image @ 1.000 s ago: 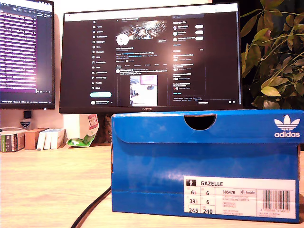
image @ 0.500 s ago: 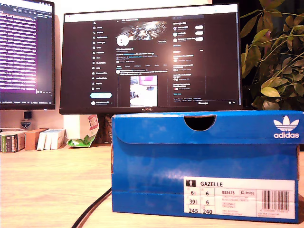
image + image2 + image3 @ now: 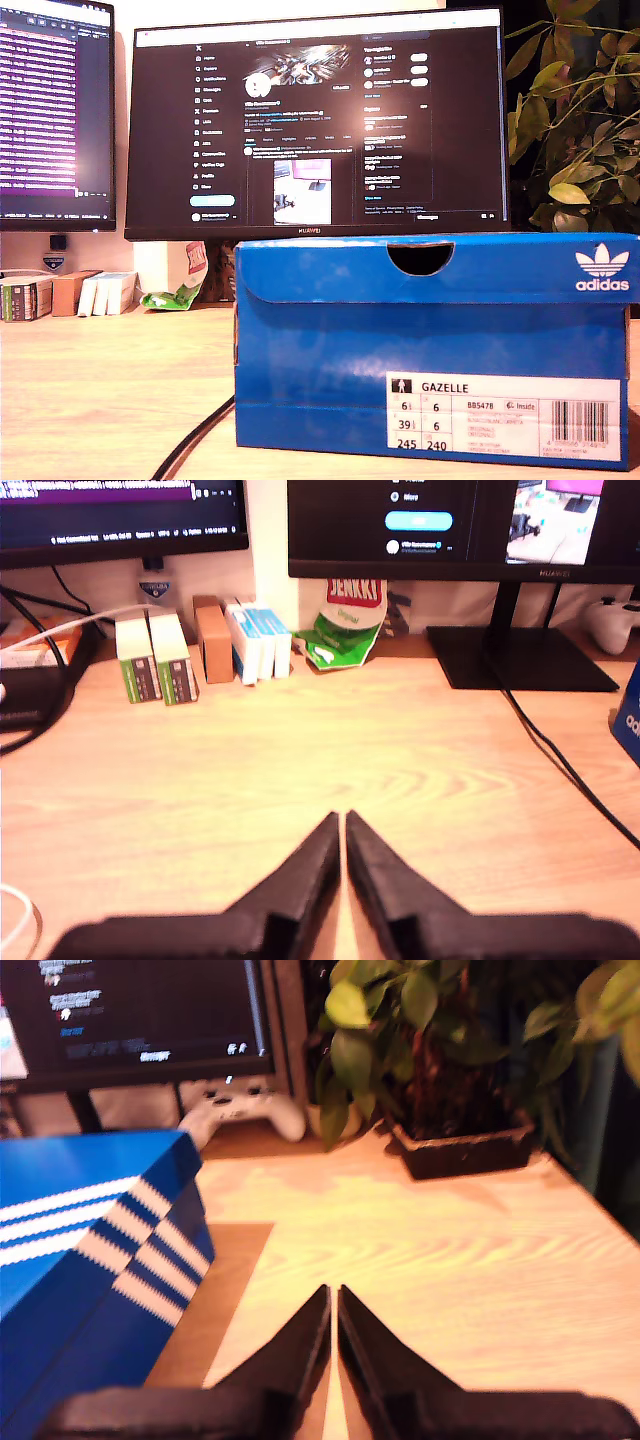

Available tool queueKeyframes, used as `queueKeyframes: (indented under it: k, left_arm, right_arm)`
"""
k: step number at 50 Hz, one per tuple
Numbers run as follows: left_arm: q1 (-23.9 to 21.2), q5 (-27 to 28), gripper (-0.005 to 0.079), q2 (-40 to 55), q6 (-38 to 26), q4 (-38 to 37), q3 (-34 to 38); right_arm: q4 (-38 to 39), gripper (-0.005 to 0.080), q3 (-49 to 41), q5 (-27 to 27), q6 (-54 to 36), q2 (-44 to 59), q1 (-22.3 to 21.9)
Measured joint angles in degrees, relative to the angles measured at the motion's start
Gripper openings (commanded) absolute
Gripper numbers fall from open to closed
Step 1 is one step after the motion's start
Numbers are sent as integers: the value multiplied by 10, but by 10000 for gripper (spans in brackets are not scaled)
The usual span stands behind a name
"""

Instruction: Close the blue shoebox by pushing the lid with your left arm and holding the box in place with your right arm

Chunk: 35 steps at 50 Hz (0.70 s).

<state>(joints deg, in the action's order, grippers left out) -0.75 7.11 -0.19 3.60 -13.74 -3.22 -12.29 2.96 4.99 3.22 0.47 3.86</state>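
The blue shoebox (image 3: 430,350) fills the exterior view's lower right, its lid (image 3: 440,265) lying flat down on the box. A white size label is on its near end. No arm shows in the exterior view. My first gripper (image 3: 343,820) is shut with nothing in it, over bare wooden desk, and only a blue corner of the shoebox (image 3: 628,715) shows in that view. My second gripper (image 3: 333,1292) is shut and empty, hovering beside the striped side of the shoebox (image 3: 95,1250) without touching it.
Two monitors (image 3: 320,120) stand at the back. Small cartons (image 3: 195,650) and a green bag (image 3: 345,630) sit under them. A black cable (image 3: 195,440) runs across the desk. A potted plant (image 3: 450,1070) and a white game controller (image 3: 240,1110) lie beyond the box.
The lid's edge at the exterior view's right is still at the same height. The monitor's page has not scrolled. Nothing else moved either.
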Motion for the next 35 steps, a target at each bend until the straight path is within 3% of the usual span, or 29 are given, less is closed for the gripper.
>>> queueKeyframes:
  k: [35]
  left_arm:
    - [0, 0, 12, 0, 21, 11, 21]
  right_arm:
    - [-6, -10, -1, 1, 14, 2, 0]
